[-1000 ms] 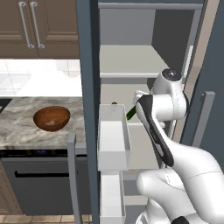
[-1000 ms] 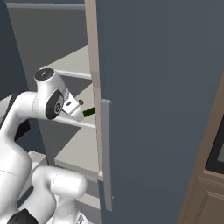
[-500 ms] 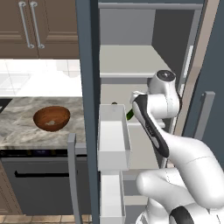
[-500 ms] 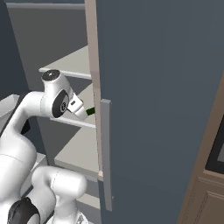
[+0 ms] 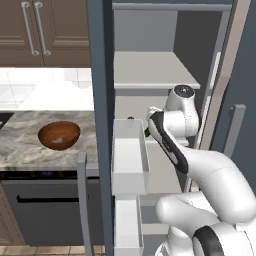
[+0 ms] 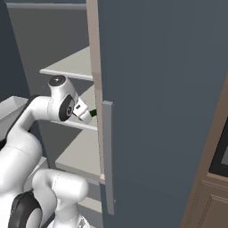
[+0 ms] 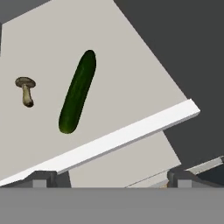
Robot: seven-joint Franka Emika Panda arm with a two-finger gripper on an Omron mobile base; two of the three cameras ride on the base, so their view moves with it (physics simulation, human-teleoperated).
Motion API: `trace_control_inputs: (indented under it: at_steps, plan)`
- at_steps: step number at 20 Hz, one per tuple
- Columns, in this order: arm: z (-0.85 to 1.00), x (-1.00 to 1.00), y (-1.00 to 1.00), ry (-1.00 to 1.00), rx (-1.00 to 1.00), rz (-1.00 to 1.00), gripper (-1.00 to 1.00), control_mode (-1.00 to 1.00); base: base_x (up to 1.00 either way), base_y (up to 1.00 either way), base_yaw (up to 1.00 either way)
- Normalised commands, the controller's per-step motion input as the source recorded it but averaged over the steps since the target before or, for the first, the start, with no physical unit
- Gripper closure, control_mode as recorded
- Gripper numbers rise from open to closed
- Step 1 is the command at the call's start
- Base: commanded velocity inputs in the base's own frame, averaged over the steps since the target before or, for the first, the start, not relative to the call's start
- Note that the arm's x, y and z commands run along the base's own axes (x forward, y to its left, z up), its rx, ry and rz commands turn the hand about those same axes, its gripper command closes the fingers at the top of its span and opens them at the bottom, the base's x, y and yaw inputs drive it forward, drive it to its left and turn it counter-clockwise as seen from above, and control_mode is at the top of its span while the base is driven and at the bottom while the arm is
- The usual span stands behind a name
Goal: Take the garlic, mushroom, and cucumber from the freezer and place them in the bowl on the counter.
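Mushroom lies at the left of the hand view, flat on the light grey shelf of the freezer, and just right of it, apart from it, lies the cucumber, long axis running away from the camera and slightly aslant. No garlic can be made out on this shelf. Nearer the camera the shelf's white front lip crosses the view on a slant. The gripper stands with its jaws spread wide and empty, well short of both vegetables and on the near side of that lip.

Risks, as I judge them: the cucumber is smooth and round, so a pinch across it that lands off-centre could roll it or squirt it sideways into the mushroom, knocking that further back. Coming in low, the fingertips could catch the lip. The mushroom is small and may topple or slip out of a loose pinch.

In the left base view the bowl sits on the counter left of the open freezer door, with the white door bin between it and the arm; a swing out could clip that bin or the door edge
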Motion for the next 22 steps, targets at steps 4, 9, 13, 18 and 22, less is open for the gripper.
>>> trace_control_inputs:
  at_steps: [4,9,13,18,22]
  plan:
    - [-0.11,0.27,0.0,0.0,0.0,0.0,-1.0,-1.0,0.0,0.0,0.0]
    - [-0.09,0.29,0.0,0.02,0.0,0.0,-1.0,-1.0,0.0,0.0,0.0]
    - [-0.12,0.16,0.0,0.01,0.0,0.0,-1.0,-1.0,0.0,0.0,0.0]
    - [-0.17,0.14,0.0,0.0,0.0,0.0,-1.0,-1.0,0.0,0.0,0.0]
    - [-0.13,0.19,0.0,0.0,0.0,0.0,-1.0,-1.0,0.0,0.0,0.0]
